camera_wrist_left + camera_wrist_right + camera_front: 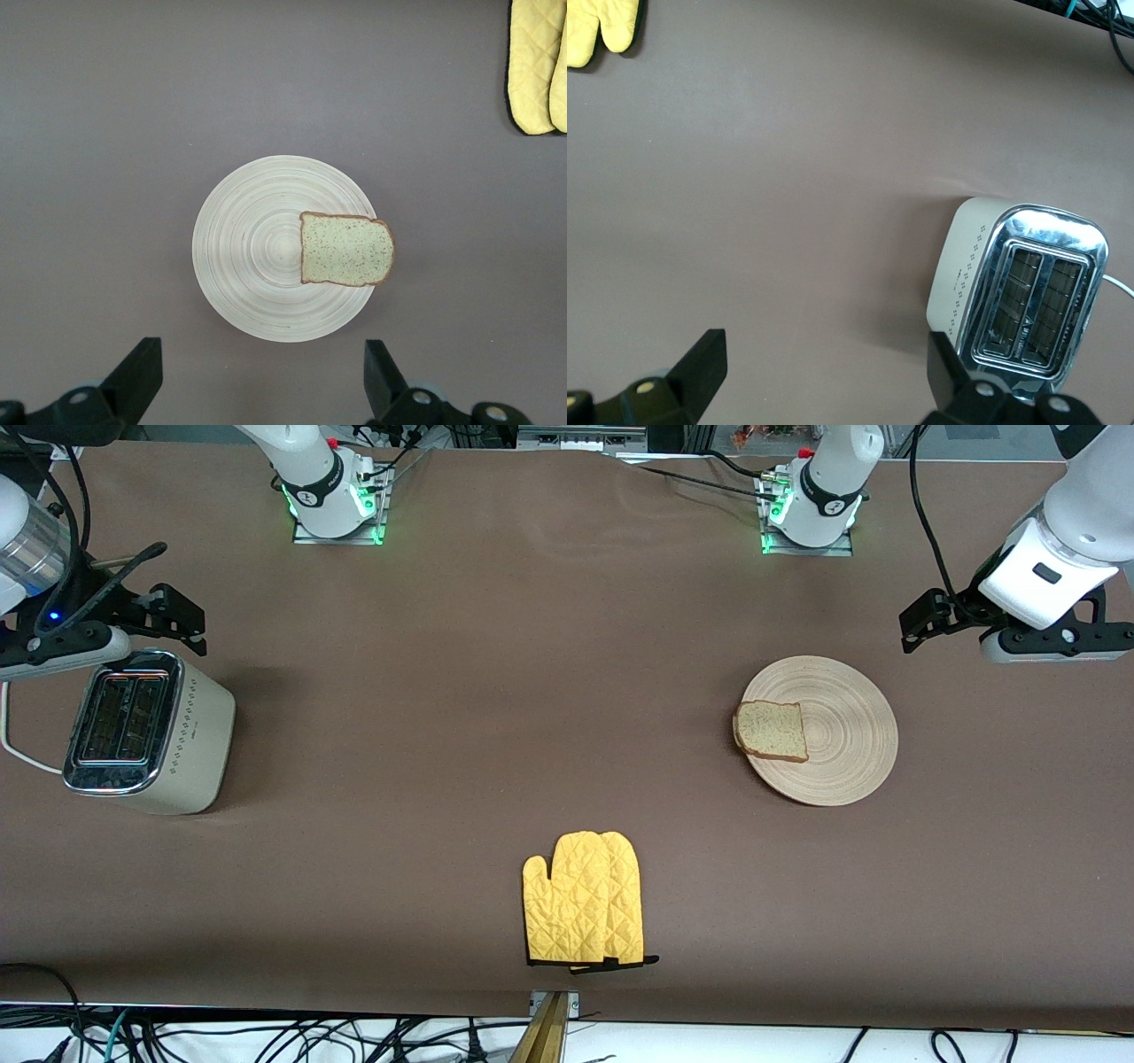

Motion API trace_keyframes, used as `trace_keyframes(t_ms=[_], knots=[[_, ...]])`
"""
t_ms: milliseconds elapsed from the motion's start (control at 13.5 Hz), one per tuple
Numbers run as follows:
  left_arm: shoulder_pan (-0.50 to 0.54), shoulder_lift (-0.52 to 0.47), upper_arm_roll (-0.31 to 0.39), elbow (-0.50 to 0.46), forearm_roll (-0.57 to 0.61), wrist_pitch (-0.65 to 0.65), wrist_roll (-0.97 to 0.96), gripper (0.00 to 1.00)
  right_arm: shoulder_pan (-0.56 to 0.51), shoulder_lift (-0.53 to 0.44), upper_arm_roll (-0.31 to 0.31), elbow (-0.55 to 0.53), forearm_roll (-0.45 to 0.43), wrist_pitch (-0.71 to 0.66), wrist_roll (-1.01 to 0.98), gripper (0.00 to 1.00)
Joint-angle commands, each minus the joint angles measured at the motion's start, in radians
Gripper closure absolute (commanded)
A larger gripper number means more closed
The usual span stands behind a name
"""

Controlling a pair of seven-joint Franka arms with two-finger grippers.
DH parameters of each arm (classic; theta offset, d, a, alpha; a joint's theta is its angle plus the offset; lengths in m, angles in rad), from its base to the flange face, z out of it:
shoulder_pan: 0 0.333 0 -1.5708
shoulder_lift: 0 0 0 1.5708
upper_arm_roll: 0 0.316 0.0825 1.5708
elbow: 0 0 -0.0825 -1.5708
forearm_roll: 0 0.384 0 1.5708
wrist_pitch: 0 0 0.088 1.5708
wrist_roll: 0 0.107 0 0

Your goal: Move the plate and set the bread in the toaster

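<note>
The left gripper (pixel 917 622) hung in the air with its fingers spread wide and nothing between them, just off the plate (pixel 842 753) at the left arm's end of the table. In the left wrist view the plate (pixel 257 266) lay straight ahead of the two open fingers (pixel 137 376), centred between them. The bread (pixel 772 731) sat on the plate's rim on the side toward the toaster (pixel 146 731), one edge overhanging the wood; its flat face lay upward, so only its thin crusted edges offered a pinch. The right gripper (pixel 182 622) was likewise open and empty, hovering beside the toaster at the right arm's end; the slots showed bare in the right wrist view, close to its fingers. Plate and bread lay well apart from that gripper, so the left arm was judged much the nearer for the plate. A yellow oven mitt (pixel 585 899) lay between the two ends, well clear of both grippers
</note>
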Motion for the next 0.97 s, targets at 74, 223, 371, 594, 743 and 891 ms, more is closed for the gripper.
trace_keyframes(t_ms=[74, 223, 371, 594, 743, 891], knots=[[-0.009, 0.01, -0.002, 0.027, 0.032, -0.018, -0.01, 0.0, 0.002, -0.009, 0.002, 0.01, -0.016, -0.019, -0.009, 0.0], [-0.009, 0.01, -0.002, 0.027, 0.032, -0.018, -0.01, 0.0, 0.001, -0.009, 0.002, 0.01, -0.016, -0.019, -0.011, 0.0], [-0.009, 0.01, -0.002, 0.027, 0.032, -0.018, -0.01, 0.0, 0.001, -0.009, 0.0, 0.01, -0.016, -0.019, -0.011, 0.0], [-0.009, 0.01, -0.002, 0.027, 0.032, -0.018, -0.01, 0.0, 0.001, -0.009, -0.001, 0.008, -0.016, -0.019, -0.011, 0.0], [-0.001, 0.012, 0.001, 0.027, 0.022, -0.018, 0.001, 0.0, 0.001, -0.009, -0.001, 0.008, -0.016, -0.019, -0.011, 0.0], [0.007, 0.024, 0.007, 0.032, 0.017, -0.021, 0.004, 0.0, 0.001, -0.009, -0.001, 0.008, -0.016, -0.019, -0.009, 0.0]])
